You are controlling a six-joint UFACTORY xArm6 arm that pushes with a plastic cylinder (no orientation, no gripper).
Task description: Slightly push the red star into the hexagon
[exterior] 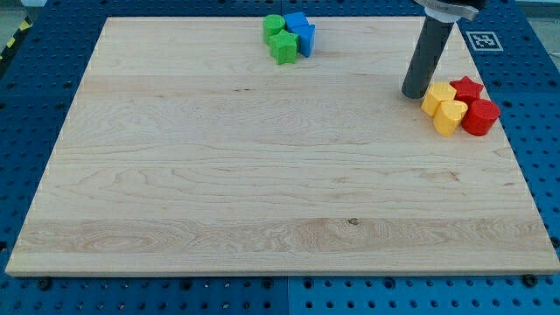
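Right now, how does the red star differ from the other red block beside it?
The red star has points, while the red block looks rounded, like a short cylinder. The red star sits nearer the view's top; the red block sits below it, toward the view's right. The red star seems flatter and smaller; the red block looks bulkier. Both are red and adjoin the yellow blocks. My tip stands left of the cluster.

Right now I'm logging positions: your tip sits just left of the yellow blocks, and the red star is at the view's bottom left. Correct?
Not quite. My tip does sit just left of the yellow blocks, but the red star lies at the view's upper right, behind them, as the camera view shows.
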